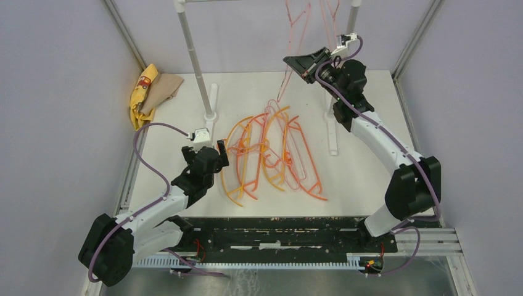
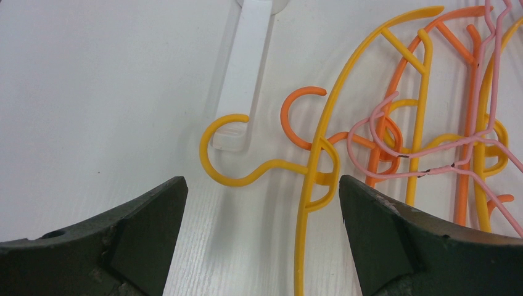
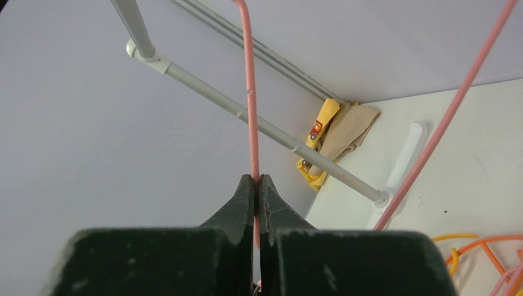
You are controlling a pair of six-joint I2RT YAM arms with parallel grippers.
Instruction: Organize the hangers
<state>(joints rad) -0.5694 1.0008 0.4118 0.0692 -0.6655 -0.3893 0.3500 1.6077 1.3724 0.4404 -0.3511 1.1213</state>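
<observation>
My left claw [image 2: 262,185] hangs spread wide above the yellow hanger [image 2: 280,164] at the edge of the tangled pile [image 1: 271,154] on the table, touching nothing. Farther off, my right claw [image 3: 256,180] pinches a pink hanger [image 3: 249,92] beside the rack [image 3: 259,122] — the hanging step, I judge. Next comes letting go of it.

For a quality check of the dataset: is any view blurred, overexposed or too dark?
Top external: even soft light, the hangers sharp, shadows faint. Left wrist: white table nearly washed out, yellow hook crisp, left gripper dark. Right wrist: right gripper very dark, pink hanger sharp where it is pinched.
</observation>
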